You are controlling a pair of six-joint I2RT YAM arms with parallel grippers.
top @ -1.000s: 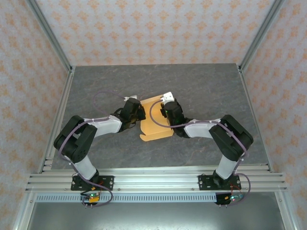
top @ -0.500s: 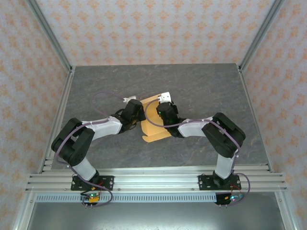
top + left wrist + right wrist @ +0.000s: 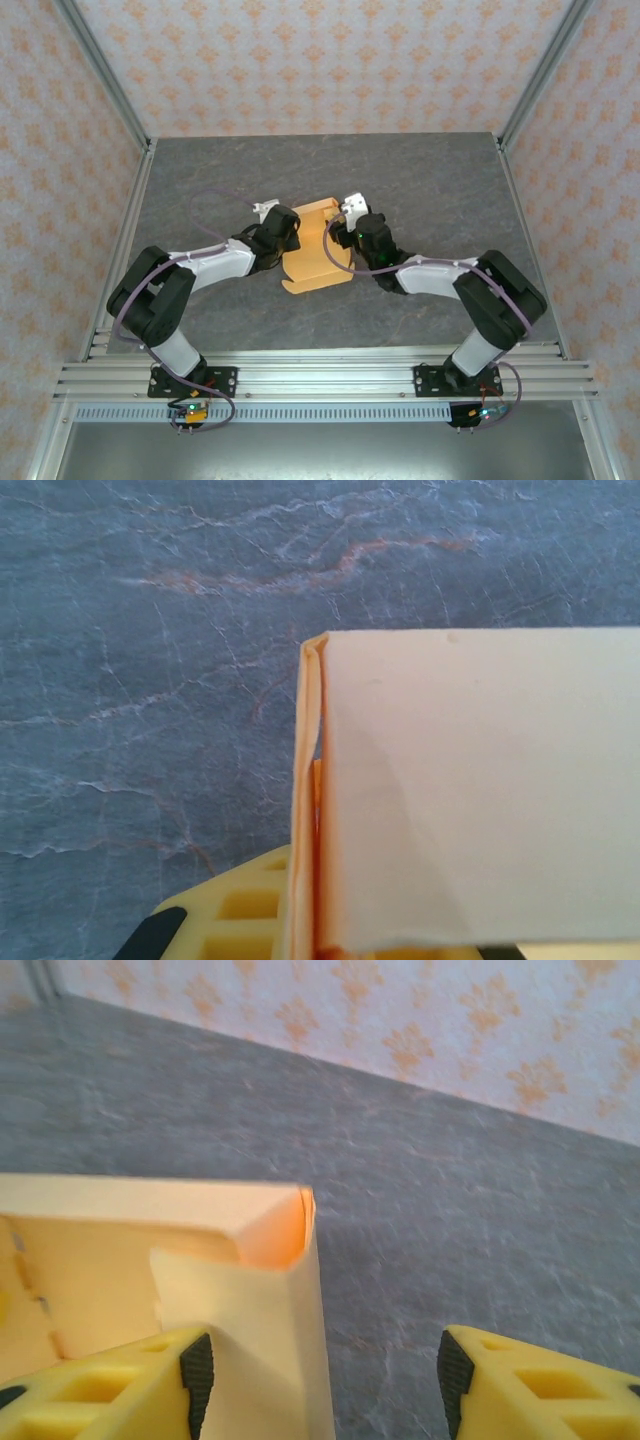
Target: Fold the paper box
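**Fig. Raising a wall of the box.** My right gripper (image 3: 325, 1360) stood released, jaws wide apart. An upright wall of the box (image 3: 240, 1250) rose in the gap, touching the pad of one finger (image 3: 120, 1385) and well apart from the other. My left gripper (image 3: 284, 228) met the opposite side of the box. In its wrist view a pale panel lay over one yellow finger (image 3: 235, 920) and hid the gap. I could not tell whether that gripper was clenched on the card or only beside it.

The box sat near the middle of the worktop (image 3: 430, 180), between the two grippers and well away from every edge. Its long axis ran from the far edge toward the near edge, with the near end swung a little toward the left edge. The far end carried the raised walls and a folded corner. At the near end a rounded flap (image 3: 292, 287) lay flat, pointing toward the near-left corner.

The step in hand, as I judged it, was standing a side wall up along its crease. To do it well, my left gripper would need to steady its side so the base stayed flat. My right would need to close low on the wall, near the crease, and turn it about that line. The pinch would have to be light, since card this thin would probably buckle or tear at the tabs.
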